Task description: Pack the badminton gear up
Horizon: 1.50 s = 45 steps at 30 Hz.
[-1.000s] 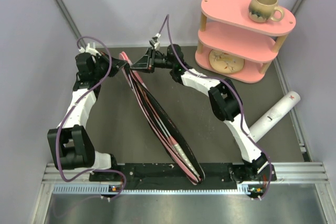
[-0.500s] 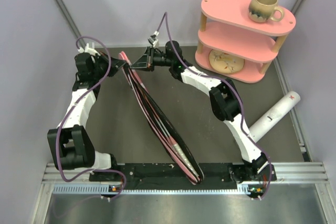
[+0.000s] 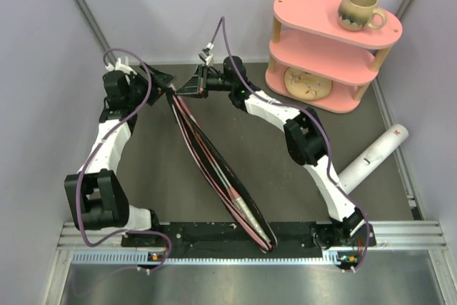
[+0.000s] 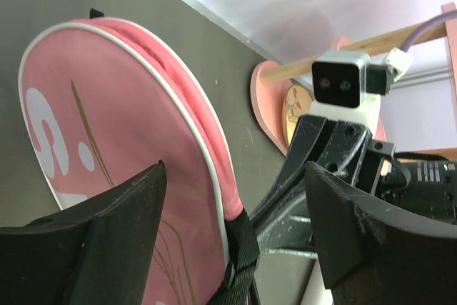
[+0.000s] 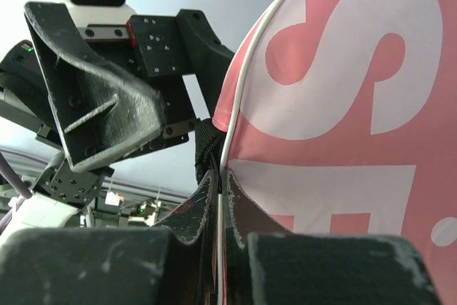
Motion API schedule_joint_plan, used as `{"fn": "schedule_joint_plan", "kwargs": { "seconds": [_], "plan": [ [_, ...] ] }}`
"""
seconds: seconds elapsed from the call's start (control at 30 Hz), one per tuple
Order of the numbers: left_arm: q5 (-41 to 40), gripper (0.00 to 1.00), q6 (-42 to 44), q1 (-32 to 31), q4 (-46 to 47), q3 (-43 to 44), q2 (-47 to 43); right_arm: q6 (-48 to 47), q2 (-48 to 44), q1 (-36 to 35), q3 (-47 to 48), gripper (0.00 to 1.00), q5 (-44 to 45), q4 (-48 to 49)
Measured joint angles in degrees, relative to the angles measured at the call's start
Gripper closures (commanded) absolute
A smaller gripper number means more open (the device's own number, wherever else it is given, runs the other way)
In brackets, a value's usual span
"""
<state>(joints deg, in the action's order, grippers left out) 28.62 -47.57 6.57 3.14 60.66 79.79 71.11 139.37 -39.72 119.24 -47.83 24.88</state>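
Note:
The pink racket-shaped bag (image 3: 214,162) stands on its edge, running from the far middle of the table to the near rail. Its white piping and black strap (image 4: 243,248) show in the left wrist view. My right gripper (image 3: 188,88) is shut on the bag's piped rim (image 5: 227,149) at its far end. My left gripper (image 3: 168,83) is open just across from it, its fingers (image 4: 128,205) standing on either side of the bag's edge and strap without touching them. The long white tube (image 3: 371,155) lies at the right.
A pink three-tier shelf (image 3: 335,48) stands at the back right with a beige mug (image 3: 360,8) on top. Purple walls close in both sides. A black and metal rail (image 3: 214,237) runs along the near edge by the arm bases.
My left gripper has opened and let go of the bag's far end. My right gripper has closed fully on the bag's rim. The bag's far tip has shifted slightly.

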Motion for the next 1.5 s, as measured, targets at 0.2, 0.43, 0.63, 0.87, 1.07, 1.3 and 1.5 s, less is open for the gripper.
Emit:
{"fn": "schedule_joint_plan", "kwargs": {
  "seconds": [0.2, 0.43, 0.63, 0.87, 1.07, 1.3, 1.5],
  "plan": [
    [-2.5, 0.45, 0.7, 0.0, -1.3, 3.6, 3.3, 0.0, 0.0, -0.2, 0.0, 1.0, -0.2, 0.0],
    [-5.7, 0.87, 1.9, 0.0, -3.9, 8.1, 8.3, -0.6, 0.0, -0.2, 0.0, 1.0, 0.4, -0.5],
    [-8.4, 1.0, 3.0, -0.7, -6.8, 10.0, 9.5, -1.6, 0.0, -0.2, 0.0, 1.0, 1.4, -1.0],
    [-11.2, 1.0, 3.5, -1.2, -8.7, 10.6, 9.5, -3.0, -3.5, -0.5, -5.6, 1.0, 3.0, -0.5],
    [-18.1, 1.0, 3.1, -1.4, -12.9, 12.8, 9.5, -3.7, -9.2, -1.3, -11.0, 1.0, 2.2, 0.6],
    [-20.5, 1.0, 2.6, -1.4, -13.9, 14.0, 9.6, -6.1, -13.3, -1.8, -13.7, 0.77, 1.4, -0.2],
    [-20.5, 1.0, 1.6, -1.4, -12.9, 12.3, 8.5, -3.9, -8.8, -0.4, -8.3, 0.57, 1.2, -1.2]
  ]
}}
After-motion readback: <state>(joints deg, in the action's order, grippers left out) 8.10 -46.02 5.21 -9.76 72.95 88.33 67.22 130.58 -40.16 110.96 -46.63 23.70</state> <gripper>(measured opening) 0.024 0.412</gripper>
